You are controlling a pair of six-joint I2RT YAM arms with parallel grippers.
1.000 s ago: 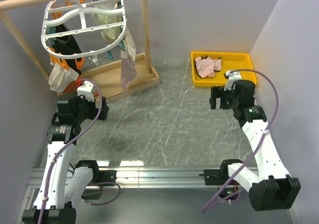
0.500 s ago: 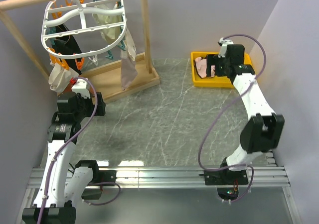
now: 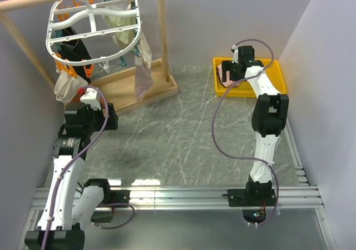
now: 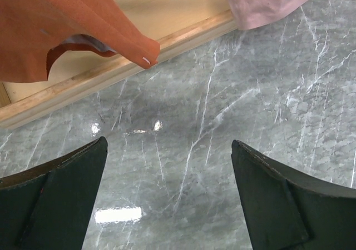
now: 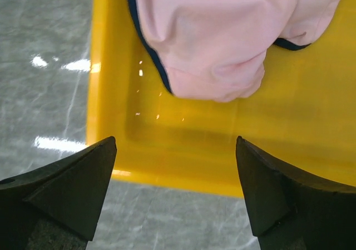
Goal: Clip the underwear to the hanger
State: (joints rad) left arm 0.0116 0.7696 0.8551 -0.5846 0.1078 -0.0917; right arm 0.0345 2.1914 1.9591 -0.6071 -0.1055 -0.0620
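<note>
Two arms work from the near edge of the grey marbled worktop [image 3: 183, 128]. From above, the left arm [image 3: 67, 150] is bent up close to the wooden rod frame [image 3: 162, 33], below the white hanger [image 3: 92, 33]. The right arm [image 3: 267, 111] stretches out to the yellow tray [image 3: 272, 80] at the back right.

In the left wrist view, the left gripper [image 4: 169, 200] is spread wide over the worktop, holding nothing. The frame's wooden base [image 4: 111, 66] and an orange cloth [image 4: 67, 28] lie ahead of it.

In the right wrist view, the right gripper [image 5: 175, 194] is also spread wide and holds nothing. The pink, navy-trimmed underwear [image 5: 222, 39] lies bunched in the tray, ahead of the fingertips, not between them and not touching them.
</note>
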